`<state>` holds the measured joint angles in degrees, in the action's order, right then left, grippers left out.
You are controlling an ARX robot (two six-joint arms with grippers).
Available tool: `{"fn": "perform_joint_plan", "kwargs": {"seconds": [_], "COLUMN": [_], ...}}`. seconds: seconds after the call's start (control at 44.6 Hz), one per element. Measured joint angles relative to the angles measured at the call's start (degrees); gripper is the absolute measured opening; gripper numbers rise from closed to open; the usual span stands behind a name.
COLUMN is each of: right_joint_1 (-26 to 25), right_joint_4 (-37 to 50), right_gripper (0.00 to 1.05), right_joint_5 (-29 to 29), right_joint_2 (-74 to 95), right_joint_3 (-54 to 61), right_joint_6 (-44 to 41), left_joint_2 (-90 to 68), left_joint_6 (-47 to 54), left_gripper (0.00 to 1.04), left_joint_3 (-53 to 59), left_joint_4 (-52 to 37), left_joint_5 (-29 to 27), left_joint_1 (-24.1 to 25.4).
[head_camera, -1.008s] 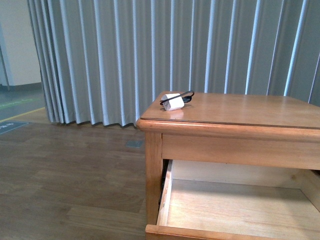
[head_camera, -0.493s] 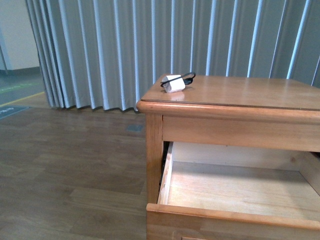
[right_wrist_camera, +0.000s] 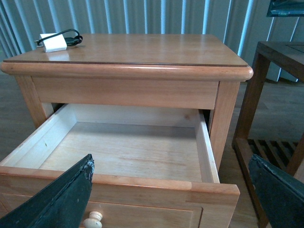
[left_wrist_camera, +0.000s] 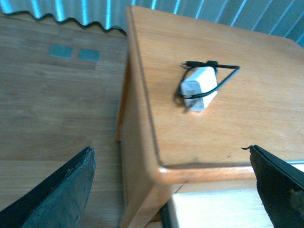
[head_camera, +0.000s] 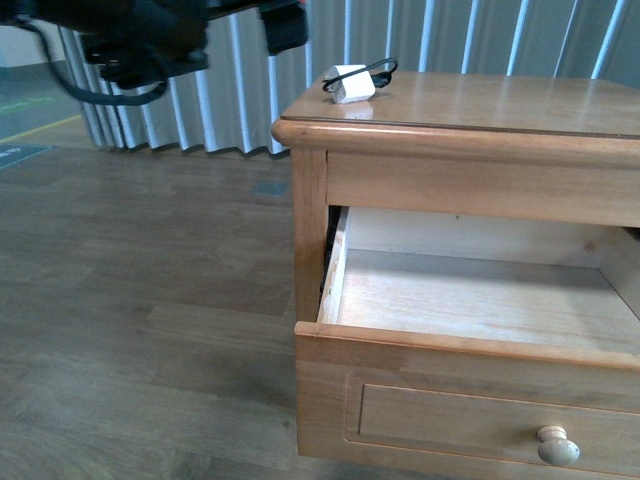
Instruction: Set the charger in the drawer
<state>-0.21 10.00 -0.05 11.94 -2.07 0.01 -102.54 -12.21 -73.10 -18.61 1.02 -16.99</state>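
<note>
Charger (head_camera: pixel 349 83) lay on the cabinet (head_camera: pixel 500 100) top near its far left corner, thin black cable (head_camera: pixel 378 66) looped about it. We saw the drawer (head_camera: pixel 450 345) pulled out beneath, pale wood inside, round knob (head_camera: pixel 558 446) on its front. Left jaws and right jaws both stood released, spread wide, touching nothing.

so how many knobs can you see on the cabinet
1. The knob sits on the front panel of the open drawer. The cabinet below that drawer is out of frame, so another may be hidden.
</note>
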Motion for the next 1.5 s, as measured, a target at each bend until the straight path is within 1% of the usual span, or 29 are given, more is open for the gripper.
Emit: {"fn": "perform_joint_plan", "kwargs": {"seconds": [0.045,0.134,0.336,0.515,0.672,0.762,0.784,0.806,0.896,1.008,1.165,1.277,1.389,1.501], "right_joint_1": [0.00,0.00,0.00,0.00,0.00,0.00,0.00,0.00,0.00,0.00,0.00,0.00,0.00,0.00], "right_joint_4": [0.00,0.00,0.00,0.00,0.00,0.00,0.00,0.00,0.00,0.00,0.00,0.00,0.00,0.00], "right_gripper": [0.96,0.96,0.96,0.96,0.96,0.96,0.96,0.96,0.96,0.96,0.96,0.96,0.96,0.96], "right_joint_5": [0.02,0.00,0.02,0.00,0.00,0.00,0.00,0.02,0.00,0.02,0.00,0.02,0.00,0.02], "right_joint_2": [0.00,0.00,0.00,0.00,0.00,0.00,0.00,0.00,0.00,0.00,0.00,0.00,0.00,0.00], "right_joint_3": [0.00,0.00,0.00,0.00,0.00,0.00,0.00,0.00,0.00,0.00,0.00,0.00,0.00,0.00], "right_joint_6": [0.00,0.00,0.00,0.00,0.00,0.00,0.00,0.00,0.00,0.00,0.00,0.00,0.00,0.00], "left_joint_2": [-4.50,-10.14,-21.38,-28.92,-31.04,-31.76,-31.80,-32.11,-32.63,-32.70,-31.71,-29.55,-25.40,-19.67], "left_joint_6": [-1.05,-3.19,-6.95,-8.24,-8.52,-8.94,-8.96,-9.16,-9.99,-10.95,-11.72,-12.37,-12.98,-13.35], "left_gripper": [0.99,0.99,0.99,0.99,0.76,0.62,0.60,0.55,0.40,0.28,0.26,0.25,0.25,0.25], "left_joint_3": [-5.18,-11.52,-25.14,-37.48,-41.88,-42.80,-42.88,-43.39,-44.26,-44.22,-42.05,-38.29,-31.19,-22.99], "left_joint_4": [1.31,2.89,5.55,8.87,10.86,11.37,11.43,11.87,12.39,12.24,10.47,8.63,4.46,0.13], "left_joint_5": [0.61,1.29,1.14,1.25,1.75,1.79,1.79,1.84,1.88,1.86,1.75,1.16,1.51,2.05], "left_joint_1": [-1.22,-2.32,-3.21,-4.59,-5.64,-6.08,-6.10,-6.10,-6.27,-6.27,-6.38,-6.71,-8.09,-11.04]}}
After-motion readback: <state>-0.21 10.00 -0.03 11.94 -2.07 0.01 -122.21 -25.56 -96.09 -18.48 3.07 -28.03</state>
